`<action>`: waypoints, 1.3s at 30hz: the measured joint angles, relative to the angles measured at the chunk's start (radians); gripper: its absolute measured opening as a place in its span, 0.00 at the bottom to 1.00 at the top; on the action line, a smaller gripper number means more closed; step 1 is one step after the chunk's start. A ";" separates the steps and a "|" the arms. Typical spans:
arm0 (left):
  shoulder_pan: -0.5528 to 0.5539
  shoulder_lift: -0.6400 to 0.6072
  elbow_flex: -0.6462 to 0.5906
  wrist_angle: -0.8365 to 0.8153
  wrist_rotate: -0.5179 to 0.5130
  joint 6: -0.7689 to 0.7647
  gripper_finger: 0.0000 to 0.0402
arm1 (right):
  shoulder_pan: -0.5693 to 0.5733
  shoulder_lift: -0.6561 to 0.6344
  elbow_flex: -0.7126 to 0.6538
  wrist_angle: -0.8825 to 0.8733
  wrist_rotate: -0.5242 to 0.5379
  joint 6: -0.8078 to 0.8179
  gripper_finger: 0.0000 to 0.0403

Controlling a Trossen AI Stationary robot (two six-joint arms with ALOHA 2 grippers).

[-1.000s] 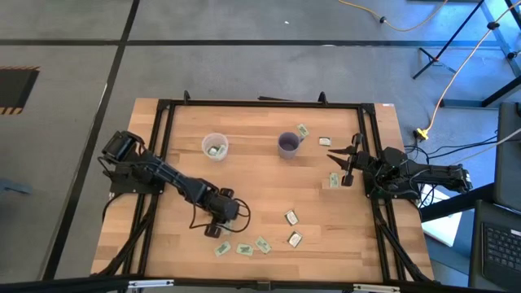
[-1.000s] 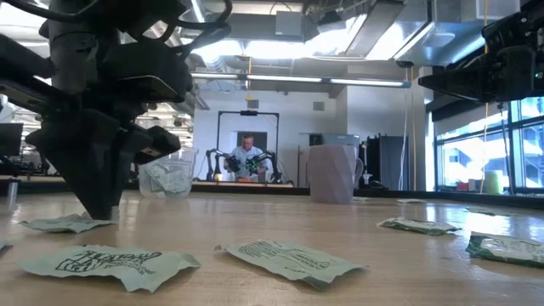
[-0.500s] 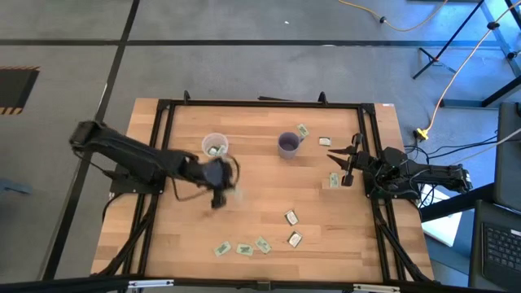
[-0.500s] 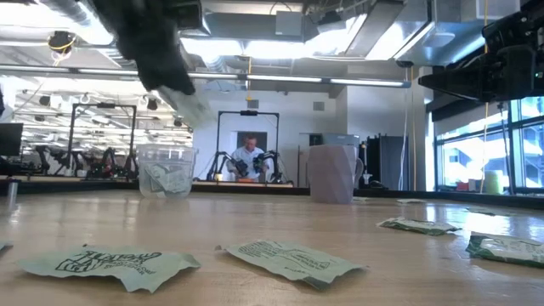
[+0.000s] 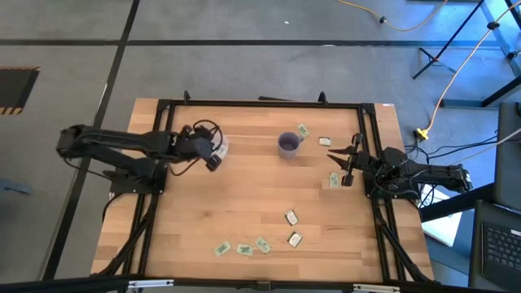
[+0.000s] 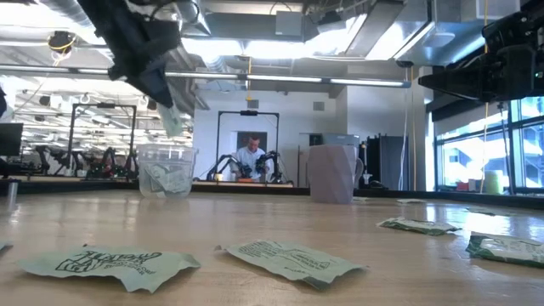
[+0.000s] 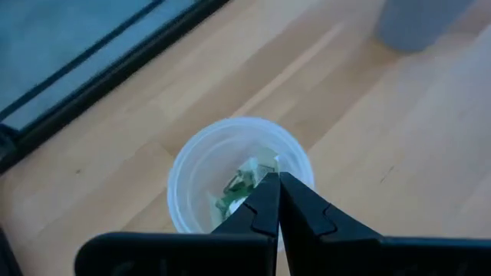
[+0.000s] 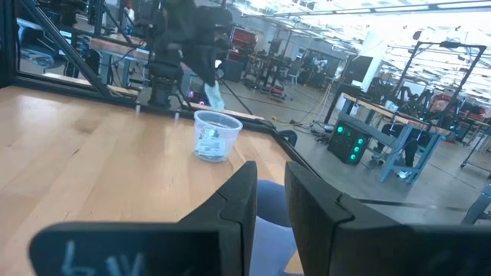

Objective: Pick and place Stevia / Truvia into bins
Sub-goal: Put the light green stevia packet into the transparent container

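Note:
My left gripper (image 5: pixel 214 158) hangs over the clear plastic cup (image 6: pixel 167 170), shut on a green-and-white sweetener packet (image 6: pixel 170 119). The left wrist view shows the cup (image 7: pixel 192 165) right under the shut fingertips (image 7: pixel 278 178), with packets lying in it. The purple-grey mug (image 5: pixel 288 144) stands to the cup's right. Several packets (image 5: pixel 303 130) lie flat on the wood near the near edge (image 5: pixel 242 248), mid-right (image 5: pixel 291 217) and beside the mug. My right gripper (image 5: pixel 345 167) waits open at the table's right side, next to one packet (image 5: pixel 334 181). My left gripper pinches the packet between its two fingers by the packet's upper end (image 6: pixel 165 107). The fingers come from above, slanting down. The packet is lifted clear and hangs below the fingertips, just above the clear cup's rim (image 6: pixel 167 149).
A black frame (image 5: pixel 244 104) runs around the tabletop. Bare wood lies between the cups and the near packets. In the low view packets lie close to the camera (image 6: pixel 289 259), and a person sits at another robot station in the room behind (image 6: pixel 250 157).
My left gripper, shut the whole time, rose from the near-left part of the table with one packet and swung toward the far edge, ending over the clear cup. The packet went from lying on the wood to hanging in the air. The other packets stayed put.

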 joint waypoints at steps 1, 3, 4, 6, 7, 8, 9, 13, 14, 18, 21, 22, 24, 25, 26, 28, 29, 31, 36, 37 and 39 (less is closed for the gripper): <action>0.012 0.010 0.000 -0.002 0.011 0.000 0.01 | 0.000 0.000 0.000 0.000 0.000 0.000 0.19; 0.035 0.030 0.000 0.000 0.021 0.008 0.01 | 0.000 0.000 0.000 0.000 0.000 0.000 0.18; 0.046 0.042 0.000 -0.002 0.021 0.016 0.01 | 0.000 0.000 0.000 0.000 0.000 0.000 0.19; 0.065 0.065 0.000 0.000 0.025 0.024 0.01 | 0.000 0.000 0.000 0.000 0.000 0.000 0.18; 0.074 0.076 0.000 0.000 0.031 0.025 0.01 | 0.000 0.000 0.000 0.000 0.000 0.000 0.19; 0.085 0.088 0.000 0.000 0.040 0.025 0.01 | 0.000 0.000 0.000 0.000 0.000 0.000 0.19; 0.094 0.100 0.000 0.000 0.047 0.026 0.01 | 0.000 0.000 0.000 0.000 0.000 0.000 0.18; 0.123 0.140 0.000 0.009 0.077 0.032 0.01 | 0.000 0.000 0.000 0.000 0.000 0.000 0.18; 0.129 0.150 0.000 0.009 0.086 0.037 0.01 | 0.000 0.000 0.000 0.000 0.000 0.000 0.19; 0.151 0.181 0.000 0.029 0.104 0.043 0.01 | 0.000 0.000 0.000 0.000 0.000 0.000 0.18; 0.167 0.195 0.000 0.054 0.133 0.054 0.01 | 0.000 0.000 0.000 0.000 0.000 0.000 0.19; 0.172 0.198 0.000 0.065 0.147 0.060 0.01 | 0.000 0.000 0.000 0.000 0.000 0.000 0.18; 0.180 0.200 0.001 0.086 0.164 0.061 0.01 | 0.000 0.000 0.000 0.000 0.000 0.000 0.19; 0.182 0.200 0.002 0.094 0.171 0.063 0.01 | 0.000 0.000 0.000 0.000 0.000 -0.001 0.19; 0.185 0.200 0.002 0.096 0.174 0.065 0.01 | 0.000 0.000 0.000 0.000 0.000 -0.001 0.18; 0.189 0.200 0.002 0.096 0.174 0.074 0.01 | 0.000 0.000 0.000 0.000 0.000 -0.003 0.19; 0.191 0.200 0.002 0.096 0.175 0.076 0.01 | 0.000 0.000 0.000 -0.001 0.000 -0.003 0.18; 0.196 0.200 0.002 0.096 0.184 0.077 0.01 | 0.000 0.000 0.000 -0.001 0.000 -0.003 0.19; 0.207 0.203 0.002 0.095 0.216 0.078 0.01 | 0.000 0.000 0.000 -0.001 0.000 -0.004 0.18; 0.207 0.203 0.002 0.096 0.217 0.078 0.01 | 0.000 0.000 0.000 -0.001 0.000 -0.004 0.19; 0.206 0.203 0.002 0.096 0.217 0.078 0.02 | 0.000 0.000 0.000 -0.001 0.000 -0.004 0.19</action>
